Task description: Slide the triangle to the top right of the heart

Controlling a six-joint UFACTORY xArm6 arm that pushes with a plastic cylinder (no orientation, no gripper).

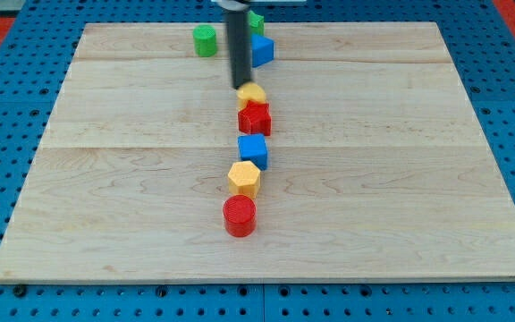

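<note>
The blue triangle (263, 50) lies near the view's top, just right of my rod. The yellow heart (253, 93) lies below it, pressed against a red star (255, 119). My tip (242, 86) rests on the board at the heart's upper left edge, touching or almost touching it, and below-left of the triangle. The rod hides part of the triangle's left side.
A green block (205, 40) lies at the top left of the rod. Another green block (257, 21) sits above the triangle, partly hidden by the rod. Below the star, a blue cube (252, 151), a yellow hexagon (244, 178) and a red cylinder (239, 216) form a column.
</note>
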